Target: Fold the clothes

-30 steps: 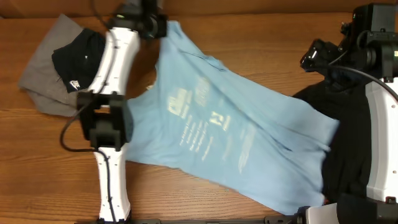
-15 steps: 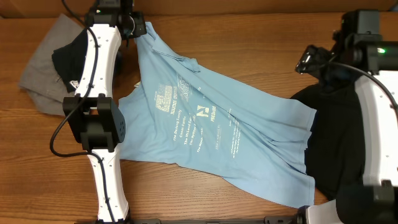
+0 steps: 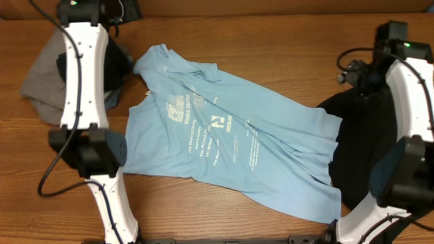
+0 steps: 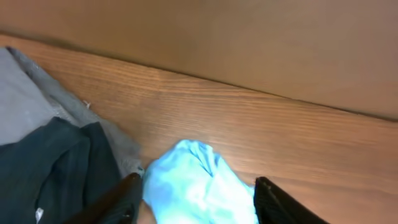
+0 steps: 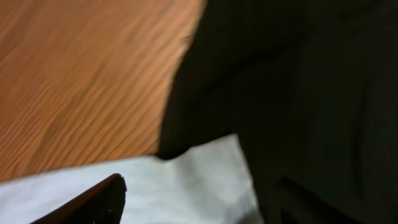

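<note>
The light blue T-shirt lies spread at a slant across the table, print side up. One of its corners rests on the wood well below the parted fingers of my left gripper, which is open at the back left. My right gripper hovers at the right, open, over the spot where the blue shirt's edge meets a black shirt. One finger is over the blue cloth, the other over the black.
A grey shirt with a dark one on top lies at the back left, beside the blue shirt's corner. The black shirt covers the right side under my right arm. A brown wall borders the table's back edge.
My left arm pulled the blue shirt's top corner back and to the left, then its jaws came apart and let the cloth go. The right gripper moved down toward the table.
</note>
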